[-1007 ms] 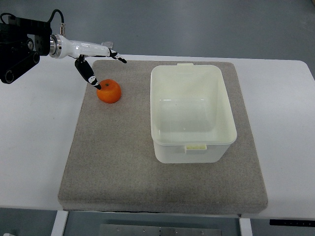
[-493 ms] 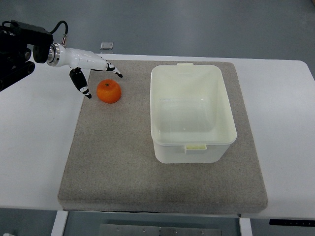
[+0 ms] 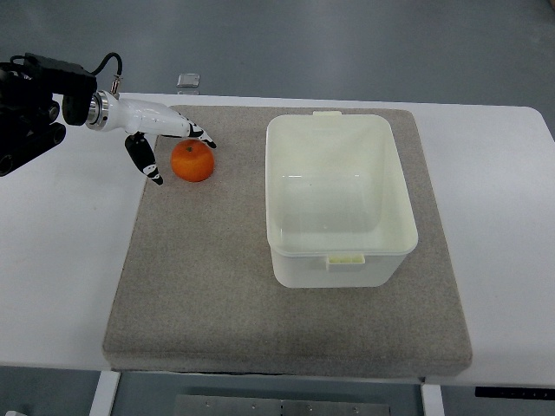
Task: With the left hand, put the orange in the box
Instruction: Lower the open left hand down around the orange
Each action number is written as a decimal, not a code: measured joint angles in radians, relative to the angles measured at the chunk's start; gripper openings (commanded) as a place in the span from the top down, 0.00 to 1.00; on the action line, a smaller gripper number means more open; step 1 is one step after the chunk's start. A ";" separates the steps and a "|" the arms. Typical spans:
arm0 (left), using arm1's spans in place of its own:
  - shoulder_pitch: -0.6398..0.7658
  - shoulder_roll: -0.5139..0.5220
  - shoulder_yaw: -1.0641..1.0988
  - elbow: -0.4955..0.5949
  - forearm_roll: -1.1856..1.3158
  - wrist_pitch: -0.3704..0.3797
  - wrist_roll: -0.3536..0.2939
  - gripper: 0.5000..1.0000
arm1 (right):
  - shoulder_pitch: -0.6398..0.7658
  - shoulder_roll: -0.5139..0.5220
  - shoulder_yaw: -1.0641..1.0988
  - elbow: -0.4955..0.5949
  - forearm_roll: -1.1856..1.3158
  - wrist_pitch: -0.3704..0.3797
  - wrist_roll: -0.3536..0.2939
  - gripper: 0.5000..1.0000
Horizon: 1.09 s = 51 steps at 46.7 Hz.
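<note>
An orange [image 3: 192, 161] lies on the grey mat [image 3: 208, 277], towards its far left corner. My left hand [image 3: 178, 156] hovers at the orange with its white, black-tipped fingers [image 3: 201, 135] spread over the fruit's top and the thumb [image 3: 146, 164] hanging down on its left side. The fingers are not closed on the fruit. The empty cream plastic box [image 3: 339, 198] stands on the mat to the right of the orange, about a hand's width away. My right arm is out of view.
The mat lies on a white table [image 3: 61, 260]. A small metal object [image 3: 187, 81] sits at the table's far edge behind the hand. The black left forearm [image 3: 30, 104] fills the upper left corner.
My left hand has lowered and shifted so its fingers now reach over the orange's top, with the thumb moved out to the fruit's left. The orange stays put.
</note>
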 measured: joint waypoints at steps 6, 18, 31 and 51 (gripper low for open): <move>0.006 0.000 0.000 0.000 0.000 0.008 0.000 0.02 | 0.000 0.000 0.000 0.000 0.000 0.000 0.000 0.15; 0.022 -0.008 -0.003 0.019 -0.002 0.011 0.000 0.02 | 0.000 0.000 0.000 0.000 0.000 0.000 0.000 0.15; 0.039 -0.027 -0.010 0.040 -0.003 0.011 0.000 0.03 | 0.000 0.000 0.000 0.000 0.000 0.000 0.000 0.15; 0.052 -0.057 -0.003 0.098 -0.003 0.085 0.000 0.30 | 0.000 0.000 0.000 0.000 0.000 0.000 0.000 0.15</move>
